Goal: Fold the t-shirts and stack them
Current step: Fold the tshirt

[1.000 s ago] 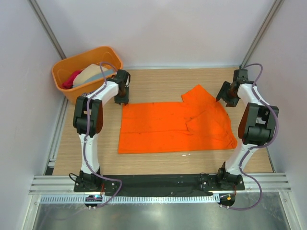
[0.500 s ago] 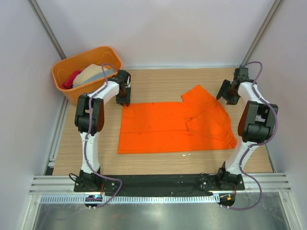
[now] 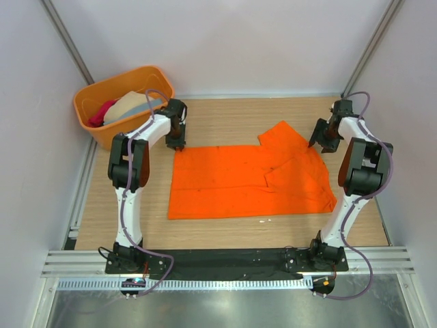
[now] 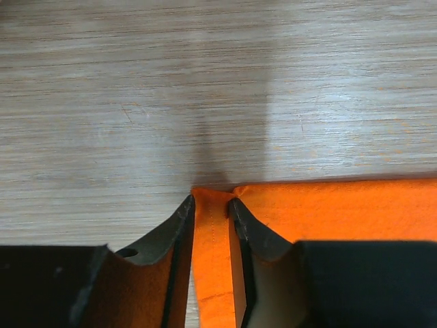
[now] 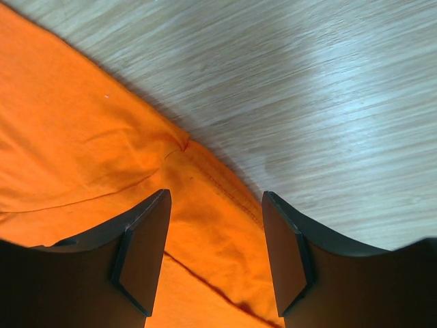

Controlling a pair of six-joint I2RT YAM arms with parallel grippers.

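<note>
No readable text — no labels anywhere.

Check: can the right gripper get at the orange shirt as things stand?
Probably yes. The right gripper is open over the shirt, its fingers straddling the cloth's edge beside the bare table. Nothing visible lies between them and the cloth.

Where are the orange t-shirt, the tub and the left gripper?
orange t-shirt point(image 3: 232, 181), top view, middle of body.
tub point(image 3: 116, 83), top view, far inner wall.
left gripper point(image 4: 211, 201), left wrist view, between its fingertips, clamped on the shirt's edge.
</note>
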